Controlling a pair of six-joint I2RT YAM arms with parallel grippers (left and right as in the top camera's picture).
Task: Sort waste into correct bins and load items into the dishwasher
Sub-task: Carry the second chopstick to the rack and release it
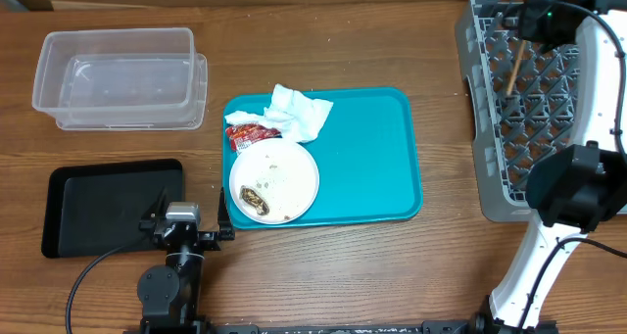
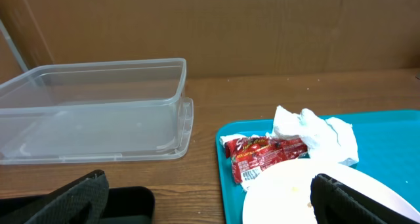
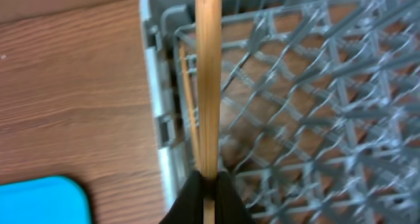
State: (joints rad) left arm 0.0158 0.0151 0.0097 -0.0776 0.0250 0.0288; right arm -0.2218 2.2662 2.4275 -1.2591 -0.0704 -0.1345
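Observation:
My right gripper point(image 1: 535, 21) is shut on a pale wooden chopstick point(image 3: 209, 86) and holds it over the grey dish rack point(image 1: 490, 167); the stick slants down into the lattice point(image 1: 515, 68). A second thin stick point(image 3: 189, 106) stands in the rack by its left wall. My left gripper point(image 1: 183, 224) is open and empty between the black tray point(image 1: 78, 202) and the teal serving tray point(image 1: 382, 158). On the teal tray lie a white plate point(image 1: 289, 172) with a brown scrap point(image 1: 257, 197), a red wrapper point(image 1: 250, 133) and a crumpled white napkin point(image 1: 299, 112).
The clear plastic tub point(image 1: 118, 79) stands at the back left, also in the left wrist view point(image 2: 98, 109). The right arm's white base point(image 1: 534, 265) stands in front of the rack. Cardboard walls the far edge.

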